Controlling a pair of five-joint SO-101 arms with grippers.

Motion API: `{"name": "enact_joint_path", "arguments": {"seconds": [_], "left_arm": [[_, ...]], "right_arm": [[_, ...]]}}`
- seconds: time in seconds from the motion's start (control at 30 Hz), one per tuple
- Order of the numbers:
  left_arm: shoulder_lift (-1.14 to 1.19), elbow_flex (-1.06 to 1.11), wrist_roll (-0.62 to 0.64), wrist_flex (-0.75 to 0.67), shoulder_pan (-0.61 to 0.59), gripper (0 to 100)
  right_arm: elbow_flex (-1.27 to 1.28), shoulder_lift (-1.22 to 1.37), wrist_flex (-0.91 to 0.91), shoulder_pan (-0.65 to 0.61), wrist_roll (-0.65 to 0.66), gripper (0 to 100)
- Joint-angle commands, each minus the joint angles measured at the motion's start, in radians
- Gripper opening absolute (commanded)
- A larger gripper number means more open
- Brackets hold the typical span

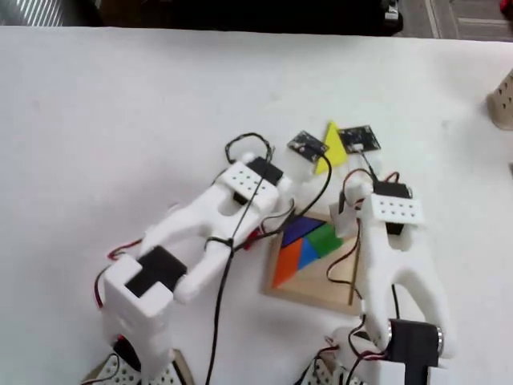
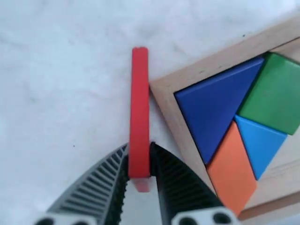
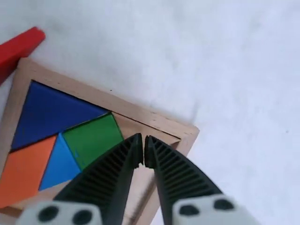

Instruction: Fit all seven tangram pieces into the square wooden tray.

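The square wooden tray (image 2: pixel 164 89) lies between the two arms and holds a dark blue triangle (image 2: pixel 213 108), a green piece (image 2: pixel 276 93), a light blue triangle (image 2: pixel 260 143) and an orange parallelogram (image 2: pixel 232 173). My left gripper (image 2: pixel 139 150) is shut on a red piece (image 2: pixel 139 103), which stands on edge on the table, just outside the tray's corner. My right gripper (image 3: pixel 143 145) is shut with nothing in it, above the tray (image 3: pixel 154 119) where the green piece (image 3: pixel 91 138) meets bare wood. A yellow piece (image 1: pixel 333 144) lies on the table beyond the tray (image 1: pixel 313 293).
Two small black boards (image 1: pixel 307 144) (image 1: pixel 359 138) flank the yellow piece. A beige perforated object (image 1: pixel 501 100) stands at the table's right edge. Black and red cables hang along both arms. The white table (image 1: pixel 120 104) stretches wide to the left and back.
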Motion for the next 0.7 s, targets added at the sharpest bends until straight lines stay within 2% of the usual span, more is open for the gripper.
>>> {"name": "enact_joint_path", "arguments": {"seconds": [0.0, 0.27, 0.53, 0.6, 0.67], "left_arm": [[-0.061, -0.025, 0.011, -0.005, 0.010, 2], [-0.173, -0.052, 0.003, 0.061, -0.002, 2], [-0.374, 0.140, -0.003, -0.037, 0.004, 2], [-0.437, 0.181, -0.068, -0.032, 0.015, 2], [-0.499, 0.230, -0.189, -0.015, 0.045, 2]], "right_arm": [[-0.003, -0.045, -0.018, 0.053, 0.025, 1.8], [0.014, -0.045, -0.018, 0.122, 0.025, 1.8], [0.034, -0.045, -0.019, 0.154, 0.032, 1.8], [0.035, -0.045, -0.019, 0.174, 0.032, 1.8], [0.035, -0.041, -0.019, 0.194, 0.032, 1.8]]}}
